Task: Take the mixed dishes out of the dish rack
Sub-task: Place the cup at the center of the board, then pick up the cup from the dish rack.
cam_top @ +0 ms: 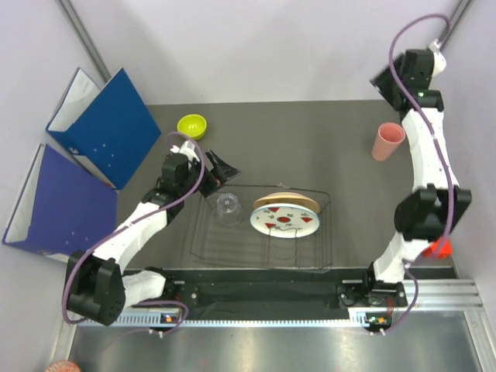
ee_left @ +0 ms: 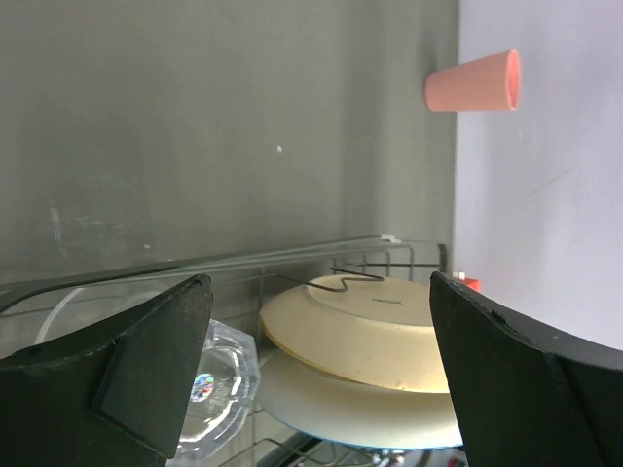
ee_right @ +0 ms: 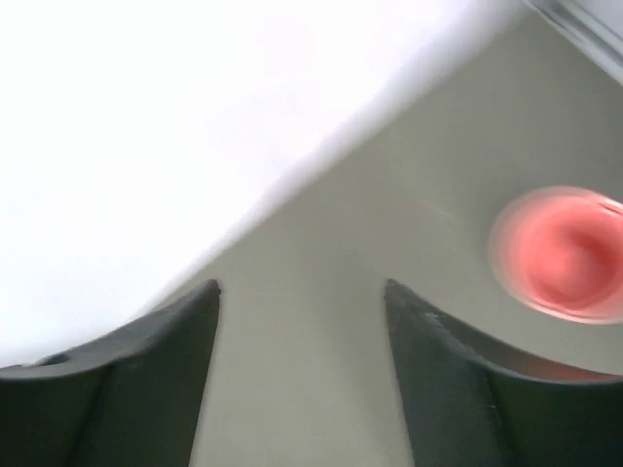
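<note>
Both the left gripper (ee_left: 319, 292) and right gripper (ee_right: 300, 290) hold jaws apart, empty; tan plate (ee_left: 360, 336) stamp illegible.

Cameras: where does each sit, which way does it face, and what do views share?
Top external: above and behind, looking down on the dish rack; left arm, right arm.
Left wrist: low by the rack, facing the tan plate; open left gripper.
Right wrist: facing down at the table; open right gripper.
Shared: the pink cup.

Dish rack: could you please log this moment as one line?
out: cup, bowl | in rack: tumbler, tan plate, white plate | left end effector: open near tumbler | right end effector: open, empty
</note>
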Robot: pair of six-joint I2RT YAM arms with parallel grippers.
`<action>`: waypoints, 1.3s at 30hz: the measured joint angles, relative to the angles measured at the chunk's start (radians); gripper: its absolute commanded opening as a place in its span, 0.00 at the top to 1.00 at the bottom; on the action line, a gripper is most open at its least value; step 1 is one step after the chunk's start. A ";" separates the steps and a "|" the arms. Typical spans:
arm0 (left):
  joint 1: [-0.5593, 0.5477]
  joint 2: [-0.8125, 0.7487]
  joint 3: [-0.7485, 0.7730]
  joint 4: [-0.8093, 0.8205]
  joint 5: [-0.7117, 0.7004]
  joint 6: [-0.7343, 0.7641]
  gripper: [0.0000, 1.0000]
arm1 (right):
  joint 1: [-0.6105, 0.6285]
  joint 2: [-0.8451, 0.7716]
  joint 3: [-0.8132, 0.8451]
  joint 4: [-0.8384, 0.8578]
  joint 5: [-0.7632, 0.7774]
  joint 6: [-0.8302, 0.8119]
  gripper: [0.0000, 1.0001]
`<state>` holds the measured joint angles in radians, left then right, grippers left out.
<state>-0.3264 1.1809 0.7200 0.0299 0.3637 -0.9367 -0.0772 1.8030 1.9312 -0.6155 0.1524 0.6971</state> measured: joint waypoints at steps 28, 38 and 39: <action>-0.389 -0.078 0.092 -0.525 -0.628 0.311 0.04 | 0.829 -0.796 -0.972 0.586 0.090 -0.196 0.10; -0.397 0.055 0.086 -0.501 -0.643 0.295 0.10 | 0.840 -0.795 -1.048 0.636 0.080 -0.179 0.10; -0.398 0.060 0.085 -0.496 -0.644 0.292 0.11 | 0.840 -0.795 -1.051 0.637 0.080 -0.178 0.10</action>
<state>-0.7242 1.2411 0.8047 -0.4664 -0.2802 -0.6445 0.7631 1.0077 0.8806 0.0216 0.2325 0.5190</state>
